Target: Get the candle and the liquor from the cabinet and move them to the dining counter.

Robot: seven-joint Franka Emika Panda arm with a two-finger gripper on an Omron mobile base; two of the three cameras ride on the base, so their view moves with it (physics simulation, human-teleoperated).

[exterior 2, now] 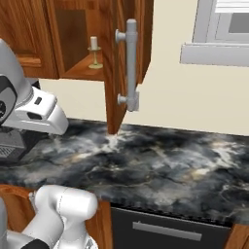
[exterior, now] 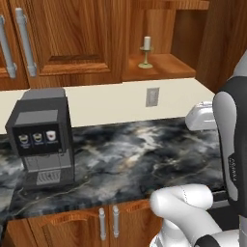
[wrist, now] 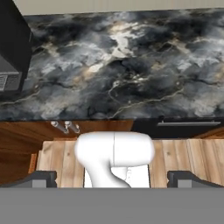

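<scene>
Robot arm low over the worktop, candle waiting up in the open cabinet.

The marbled worktop [exterior: 135, 149] spreads under the arm, the coffee machine [exterior: 42, 137] standing at its left. Above, the cabinet [exterior: 159, 48] stands with its door [exterior 2: 124, 63] swung out. The candle [exterior: 146, 52] stands upright on the shelf; no liquor is visible. The gripper [wrist: 112, 180] has its jaws wide apart, holding nothing. Reaching up risks clipping the door edge or toppling the slim candle.
</scene>
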